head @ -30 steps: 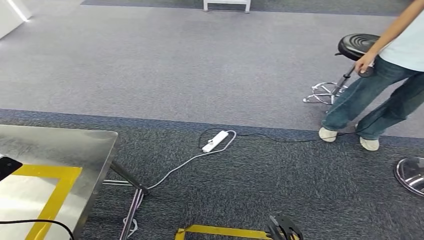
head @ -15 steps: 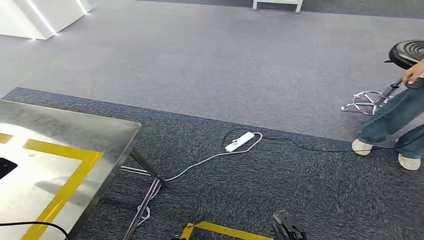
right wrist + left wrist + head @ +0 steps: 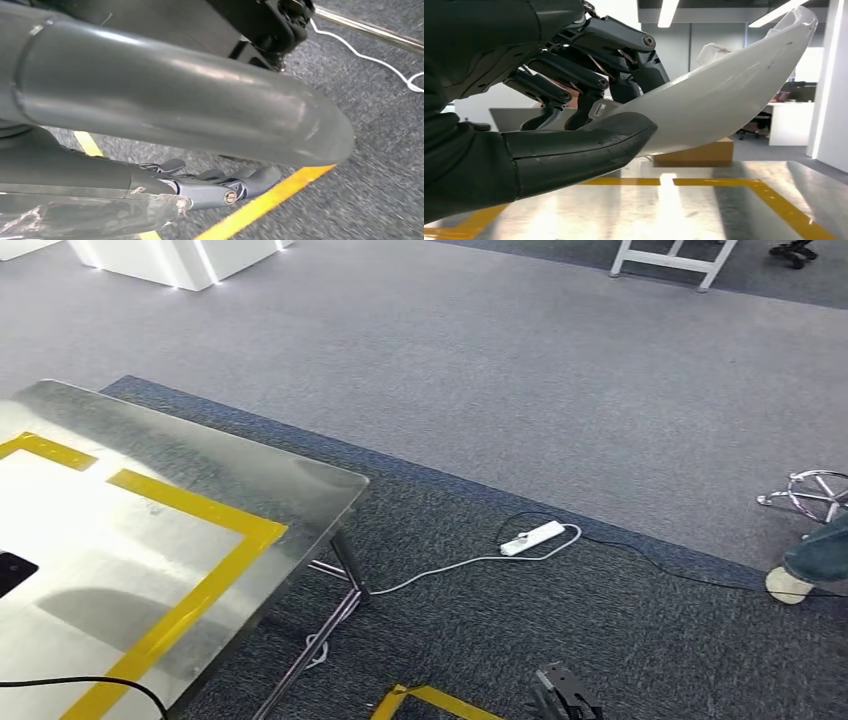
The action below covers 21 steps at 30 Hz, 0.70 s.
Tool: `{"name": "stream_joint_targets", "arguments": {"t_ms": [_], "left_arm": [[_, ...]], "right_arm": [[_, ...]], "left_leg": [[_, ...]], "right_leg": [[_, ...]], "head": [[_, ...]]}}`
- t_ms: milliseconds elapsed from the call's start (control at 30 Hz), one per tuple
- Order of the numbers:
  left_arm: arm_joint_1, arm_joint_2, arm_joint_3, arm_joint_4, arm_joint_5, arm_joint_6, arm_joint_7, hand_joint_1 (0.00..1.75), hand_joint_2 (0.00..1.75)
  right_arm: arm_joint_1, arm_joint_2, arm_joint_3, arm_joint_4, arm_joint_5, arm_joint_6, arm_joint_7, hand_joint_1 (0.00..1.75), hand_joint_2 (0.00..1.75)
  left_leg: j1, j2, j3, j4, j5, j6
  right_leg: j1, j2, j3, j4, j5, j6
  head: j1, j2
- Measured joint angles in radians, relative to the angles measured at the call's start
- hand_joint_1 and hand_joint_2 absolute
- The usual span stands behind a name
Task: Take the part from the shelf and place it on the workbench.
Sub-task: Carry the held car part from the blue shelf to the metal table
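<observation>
My left hand (image 3: 549, 100) grips a white curved plastic part (image 3: 724, 95) between its thumb and dark fingers, just above the workbench (image 3: 704, 210). The workbench (image 3: 200, 470) is a steel table marked with yellow tape (image 3: 190, 505), at the left of the head view. My right hand (image 3: 565, 695) hangs low beside my body over the carpet. Its fingers (image 3: 220, 184) lie stretched out with nothing in them.
A white power strip (image 3: 532, 537) and its cables lie on the dark carpet right of the table legs (image 3: 340, 600). A person's shoe (image 3: 795, 585) and a stool base (image 3: 815, 492) sit at the far right. A black cable (image 3: 80, 685) crosses the table's near corner.
The camera has swung left, so the workbench takes up more of the picture. The person and stool have slid to the right edge. My right hand still hangs low.
</observation>
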<state>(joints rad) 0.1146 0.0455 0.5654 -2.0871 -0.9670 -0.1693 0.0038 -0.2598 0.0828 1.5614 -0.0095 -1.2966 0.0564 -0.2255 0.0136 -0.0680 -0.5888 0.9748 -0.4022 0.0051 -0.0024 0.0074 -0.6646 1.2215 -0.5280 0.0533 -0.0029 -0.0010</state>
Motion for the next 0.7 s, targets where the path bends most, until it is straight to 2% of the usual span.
{"name": "stream_joint_targets", "arguments": {"t_ms": [33,67,100,133,167,200,233,267,333,367,400,433,467,500,567,600,633,667,700], "left_arm": [[0.0,0.0,0.0,0.0,-0.009,0.004,0.0,1.59,1.75],[-0.001,0.0,0.0,0.0,-0.029,0.015,0.0,1.59,1.75],[-0.002,0.0,-0.001,0.0,-0.062,0.033,-0.002,1.59,1.75],[-0.003,-0.001,-0.001,0.0,-0.106,0.059,-0.005,1.59,1.75],[-0.003,-0.001,-0.001,0.001,-0.159,0.09,-0.009,1.59,1.75],[-0.003,-0.002,-0.001,0.001,-0.214,0.121,-0.013,1.59,1.75],[-0.001,-0.002,-0.001,0.003,-0.269,0.151,-0.016,1.59,1.75],[-0.001,-0.002,-0.001,0.005,-0.32,0.178,-0.017,1.59,1.75],[-0.002,-0.002,-0.004,0.014,-0.409,0.228,-0.018,1.59,1.75],[-0.001,-0.002,-0.006,0.022,-0.443,0.248,-0.018,1.59,1.75],[0.001,-0.002,-0.007,0.031,-0.471,0.263,-0.018,1.59,1.75],[0.005,-0.002,-0.007,0.04,-0.491,0.273,-0.016,1.59,1.75],[0.011,-0.002,-0.007,0.049,-0.504,0.275,-0.015,1.59,1.75],[0.019,-0.002,-0.006,0.055,-0.512,0.272,-0.014,1.59,1.75],[0.037,-0.002,-0.005,0.064,-0.518,0.263,-0.014,1.59,1.75],[0.044,-0.002,-0.005,0.067,-0.519,0.262,-0.014,1.59,1.75],[0.049,-0.003,-0.004,0.07,-0.519,0.26,-0.015,1.59,1.75],[0.053,-0.003,-0.004,0.072,-0.519,0.258,-0.015,1.59,1.75],[0.058,-0.004,-0.003,0.073,-0.519,0.254,-0.016,1.59,1.75]], "right_arm": [[-0.001,0.0,0.0,0.0,0.0,0.0,0.0,0.0,0.0],[-0.001,0.0,0.0,0.0,0.0,-0.001,0.0,0.0,0.0],[-0.002,0.0,0.0,0.0,0.0,0.0,0.001,0.0,0.0],[-0.002,0.0,0.0,-0.001,0.0,0.001,0.002,0.0,0.0],[-0.002,0.0,0.0,-0.003,0.0,0.003,0.003,0.0,0.0],[-0.002,0.0,0.0,-0.004,0.0,0.004,0.005,0.0,0.0],[-0.003,0.0,0.0,-0.006,-0.001,0.005,0.005,0.0,0.0],[-0.004,0.0,0.0,-0.008,-0.001,0.005,0.006,0.0,0.0],[-0.004,-0.001,0.0,-0.011,-0.003,0.006,0.008,0.0,0.0],[-0.002,-0.001,0.0,-0.012,-0.003,0.006,0.01,0.0,0.0],[-0.001,-0.001,0.0,-0.014,-0.003,0.007,0.012,0.0,0.0],[0.0,-0.001,0.0,-0.016,-0.003,0.006,0.014,0.0,0.0],[0.0,-0.001,0.0,-0.017,-0.003,0.006,0.015,0.0,0.0],[-0.001,-0.002,0.0,-0.02,-0.003,0.006,0.016,0.0,0.0],[-0.003,-0.002,0.0,-0.024,-0.003,0.005,0.016,0.0,0.0],[-0.003,-0.002,0.0,-0.025,-0.003,0.004,0.016,0.0,0.0],[-0.003,-0.002,0.0,-0.027,-0.003,0.004,0.016,0.0,0.0],[-0.003,-0.003,0.0,-0.028,-0.003,0.004,0.017,0.0,0.0],[-0.004,-0.003,0.0,-0.029,-0.003,0.003,0.017,0.0,0.0]], "left_leg": [[0.002,-0.013,0.0,0.001,0.0,-0.004],[0.003,-0.025,-0.002,0.005,-0.001,-0.009],[0.004,-0.037,-0.007,0.008,0.0,-0.016],[0.006,-0.048,-0.012,0.009,0.002,-0.023],[0.008,-0.06,-0.018,0.009,0.006,-0.031],[0.01,-0.069,-0.022,0.009,0.009,-0.037],[0.01,-0.059,-0.026,0.016,0.006,-0.041],[0.008,-0.036,-0.037,0.038,-0.007,-0.045],[0.004,0.027,-0.082,0.138,-0.063,-0.05],[0.004,0.044,-0.112,0.203,-0.095,-0.052],[0.004,0.051,-0.138,0.257,-0.117,-0.053],[0.004,0.054,-0.15,0.285,-0.122,-0.053],[0.003,0.055,-0.144,0.276,-0.109,-0.052],[0.002,0.062,-0.119,0.233,-0.081,-0.048],[-0.009,0.107,-0.047,0.102,-0.027,-0.037],[-0.014,0.128,-0.021,0.052,-0.013,-0.03],[-0.019,0.141,-0.008,0.024,-0.01,-0.025],[-0.022,0.139,-0.007,0.015,-0.013,-0.02],[-0.021,0.124,-0.009,0.014,-0.012,-0.015]], "right_leg": [[-0.004,0.02,0.032,-0.071,0.035,0.001],[-0.009,0.047,0.064,-0.136,0.056,0.001],[-0.013,0.069,0.085,-0.18,0.067,0.0],[-0.014,0.082,0.096,-0.199,0.067,-0.003],[-0.012,0.081,0.098,-0.202,0.064,-0.008],[-0.011,0.069,0.098,-0.2,0.066,-0.015],[-0.011,0.057,0.098,-0.2,0.067,-0.023],[-0.011,0.044,0.099,-0.202,0.068,-0.03],[-0.008,0.016,0.101,-0.204,0.068,-0.041],[-0.006,0.001,0.1,-0.205,0.067,-0.044],[-0.004,-0.013,0.1,-0.205,0.067,-0.046],[-0.002,-0.028,0.1,-0.204,0.066,-0.047],[-0.001,-0.042,0.1,-0.204,0.065,-0.047],[0.001,-0.056,0.102,-0.204,0.063,-0.047],[0.005,-0.079,0.106,-0.203,0.059,-0.044],[0.009,-0.09,0.108,-0.203,0.056,-0.04],[0.012,-0.101,0.11,-0.203,0.053,-0.036],[0.015,-0.113,0.113,-0.204,0.051,-0.032],[0.016,-0.126,0.116,-0.207,0.048,-0.028]], "head": [[0.0,0.0],[0.0,0.0],[0.0,0.0],[-0.001,0.0],[-0.001,0.0],[-0.001,0.0],[-0.001,0.0],[-0.004,0.0],[-0.01,0.0],[-0.011,0.0],[-0.011,0.0],[-0.012,0.0],[-0.011,0.0],[-0.011,0.0],[-0.012,0.0],[-0.012,0.0],[-0.011,0.0],[-0.011,0.0],[-0.01,0.0]]}}
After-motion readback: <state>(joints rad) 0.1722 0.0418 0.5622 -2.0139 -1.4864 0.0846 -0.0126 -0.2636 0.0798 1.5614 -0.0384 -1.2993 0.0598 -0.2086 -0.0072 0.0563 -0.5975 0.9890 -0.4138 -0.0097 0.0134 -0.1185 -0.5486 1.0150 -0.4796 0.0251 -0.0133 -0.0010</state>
